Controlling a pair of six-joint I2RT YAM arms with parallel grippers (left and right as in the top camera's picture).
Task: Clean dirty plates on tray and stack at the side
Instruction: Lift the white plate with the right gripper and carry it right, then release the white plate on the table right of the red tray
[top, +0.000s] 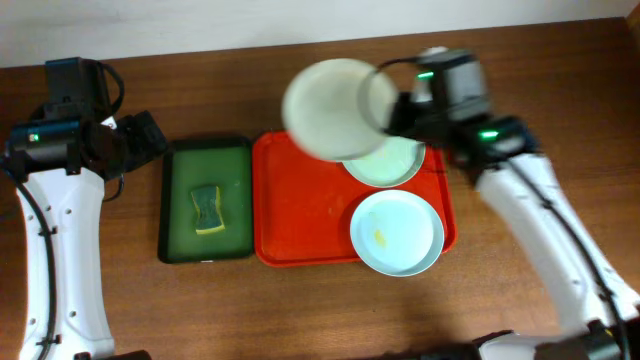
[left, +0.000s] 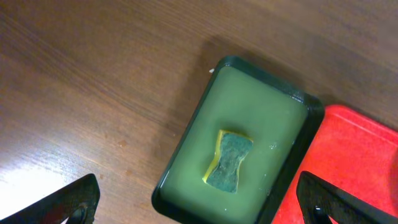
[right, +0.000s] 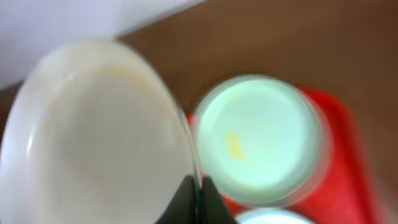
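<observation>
**Right gripper** (top: 392, 108) clamps the rim of the cream-white plate (top: 330, 107), holding it raised over the far edge of the red tray (top: 300, 215). The far mint plate (top: 395, 165) and the near mint plate (top: 397, 232), which has a yellow smear, lie on the tray's right half. Only the right wrist view shows the fingers (right: 186, 198) pinched on the rim. **Left gripper** (left: 196, 186) hangs spread wide above the green tray (left: 180, 155), which holds a sponge (left: 229, 160).
</observation>
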